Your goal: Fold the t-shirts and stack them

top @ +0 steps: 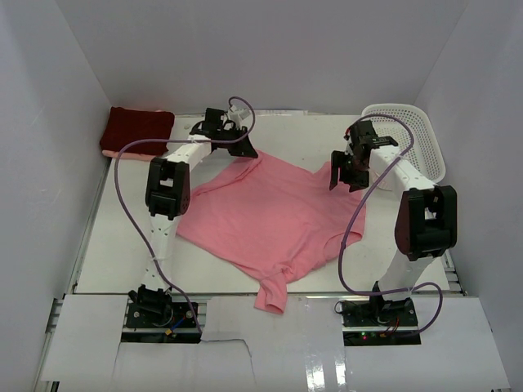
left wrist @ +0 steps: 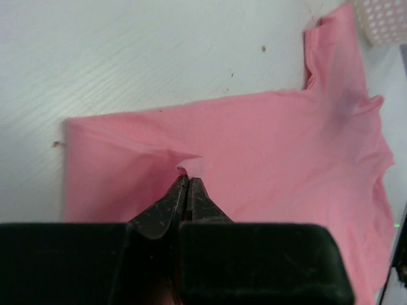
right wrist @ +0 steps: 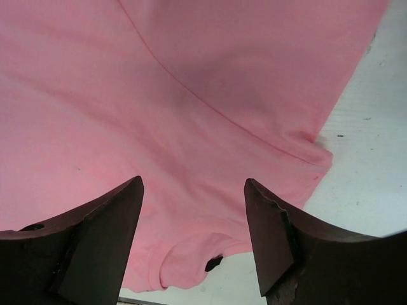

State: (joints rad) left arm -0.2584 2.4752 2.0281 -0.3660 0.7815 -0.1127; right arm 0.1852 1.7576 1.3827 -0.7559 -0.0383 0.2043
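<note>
Pinching the pink t-shirt (top: pixel 270 219) near its upper edge, the left gripper (left wrist: pixel 188 179) holds cloth while the right gripper (right wrist: pixel 193 185) gapes wide over the right edge, beside bare table (right wrist: pixel 369 178).

1. It was a robotics lab test cell: plain white panels (top: pixel 49 98) walled in a white table (top: pixel 122 253).
2. A left arm (top: pixel 167 188) and a right arm (top: pixel 425 220), trailing purple cables (top: pixel 117 175), stood bolted at its near edge.

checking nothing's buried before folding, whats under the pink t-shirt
Only white table shows around the pink t-shirt, which lies mostly flat with no obvious bulge. What the cloth covers is hidden. The maroon t-shirt sits apart, at the far left corner.
</note>
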